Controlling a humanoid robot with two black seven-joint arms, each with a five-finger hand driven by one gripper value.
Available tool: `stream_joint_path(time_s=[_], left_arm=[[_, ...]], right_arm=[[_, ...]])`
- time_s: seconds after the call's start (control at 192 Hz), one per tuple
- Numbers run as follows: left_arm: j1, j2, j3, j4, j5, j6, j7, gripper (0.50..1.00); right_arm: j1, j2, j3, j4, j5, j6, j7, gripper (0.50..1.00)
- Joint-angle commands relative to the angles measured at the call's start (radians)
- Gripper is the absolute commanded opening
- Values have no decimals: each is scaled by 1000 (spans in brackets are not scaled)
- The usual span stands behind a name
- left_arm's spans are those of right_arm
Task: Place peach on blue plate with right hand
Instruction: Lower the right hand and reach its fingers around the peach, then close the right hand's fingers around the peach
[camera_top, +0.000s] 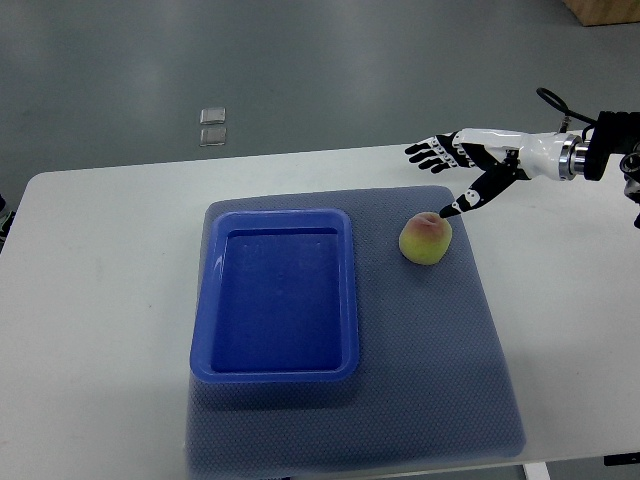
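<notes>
A yellow-green peach (425, 239) with a pink blush sits on the grey mat (440, 370), just right of the blue plate (278, 295), a deep rectangular blue tray that holds nothing. My right hand (445, 170) comes in from the right edge and hovers above and to the right of the peach. Its fingers (428, 152) are spread open and hold nothing. The thumb tip points down close to the peach's top right side. The left arm is out of view.
The mat lies on a white table (90, 300). Two small clear squares (212, 126) lie on the grey floor beyond the table's far edge. A brown box corner (605, 10) shows at the top right.
</notes>
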Motion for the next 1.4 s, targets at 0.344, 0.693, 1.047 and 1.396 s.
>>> stream_joint_path(time_s=[0.344,0.693,1.047,1.396], left_arm=[[0,0,0,0,0,0,0,1000],[0,0,0,0,0,0,0,1000],[0,0,0,0,0,0,0,1000],[0,0,0,0,0,0,0,1000]], right_arm=[[-3,-6,-73,45,-289,-200,17,928],[-13,49,-196,35,-292,-322,4,928],[-33,98,-200,15,-303,-339,3,926],[-33,112,-206,-5,-303,-373,3,901]])
